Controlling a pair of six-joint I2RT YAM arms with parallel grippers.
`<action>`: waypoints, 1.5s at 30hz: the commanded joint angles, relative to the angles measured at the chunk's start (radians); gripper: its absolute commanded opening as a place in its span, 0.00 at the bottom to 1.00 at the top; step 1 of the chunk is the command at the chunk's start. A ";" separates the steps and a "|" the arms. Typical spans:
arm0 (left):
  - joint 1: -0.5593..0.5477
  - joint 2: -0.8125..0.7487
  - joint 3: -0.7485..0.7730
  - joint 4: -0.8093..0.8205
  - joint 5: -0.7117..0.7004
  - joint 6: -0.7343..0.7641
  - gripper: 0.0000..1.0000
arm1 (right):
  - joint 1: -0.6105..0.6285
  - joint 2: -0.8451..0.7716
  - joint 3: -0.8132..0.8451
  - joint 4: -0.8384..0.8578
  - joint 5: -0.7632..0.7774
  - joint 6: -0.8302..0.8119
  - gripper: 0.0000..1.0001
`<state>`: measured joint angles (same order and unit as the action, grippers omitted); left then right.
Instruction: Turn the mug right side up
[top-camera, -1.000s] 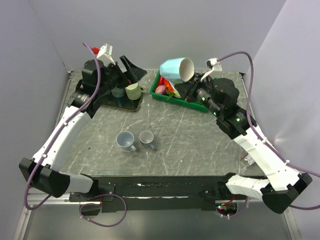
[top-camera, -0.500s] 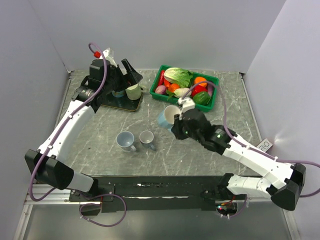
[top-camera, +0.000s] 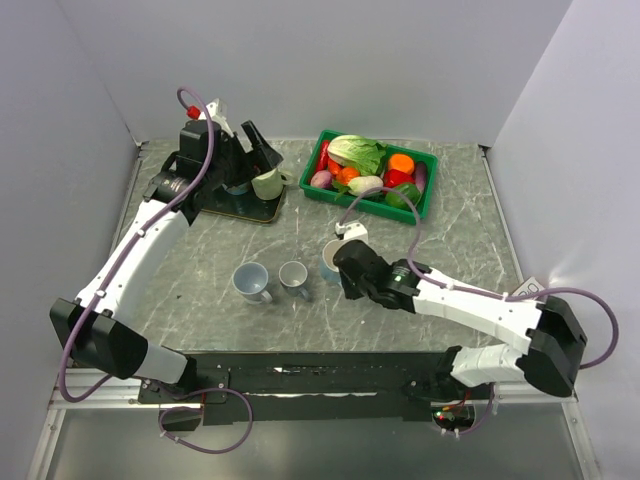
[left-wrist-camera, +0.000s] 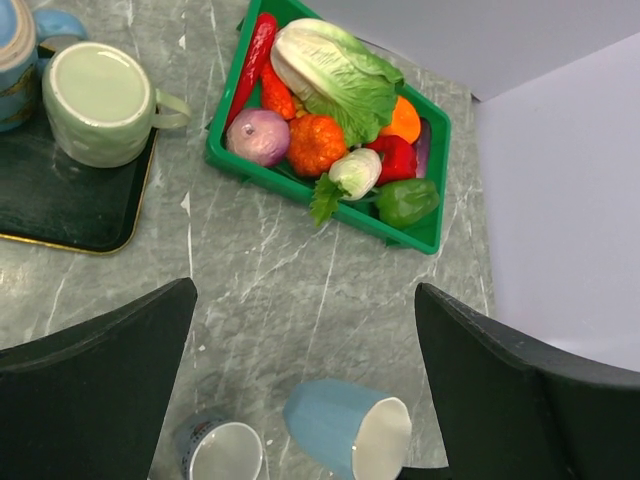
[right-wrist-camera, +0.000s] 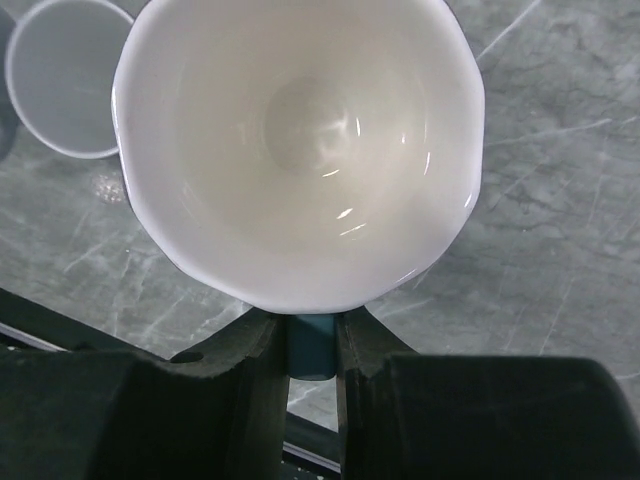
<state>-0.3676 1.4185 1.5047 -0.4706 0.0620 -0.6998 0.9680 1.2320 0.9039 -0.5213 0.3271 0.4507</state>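
Observation:
The mug is light blue outside and white inside. It hangs tilted low over the middle of the table, its mouth turned toward the right arm. My right gripper is shut on its blue handle, and the right wrist view looks straight into the white bowl of the mug. The left wrist view shows the mug from above, nearly on its side. My left gripper stands open and holds nothing, high over the back-left tray; its fingers frame that view.
A dark tray at the back left carries an upside-down pale green mug and a blue mug. A green basket of vegetables stands at the back. Two upright cups stand left of the held mug.
The right arm has swung the mug down from high over the basket to the table's middle, beside the two cups. The left arm shifted a little and stays open.

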 joint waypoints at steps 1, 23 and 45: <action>0.009 -0.026 0.025 -0.034 -0.030 0.010 0.96 | 0.024 0.050 0.059 0.063 0.105 0.068 0.00; 0.029 -0.067 -0.066 -0.083 -0.080 0.008 0.96 | 0.057 0.319 0.230 -0.060 0.082 0.218 0.00; 0.033 0.005 -0.032 -0.062 -0.091 0.010 0.96 | 0.107 0.219 0.184 -0.132 0.084 0.252 0.80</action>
<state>-0.3397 1.4109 1.4357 -0.5652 -0.0074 -0.6994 1.0637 1.5452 1.0679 -0.5987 0.3592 0.6624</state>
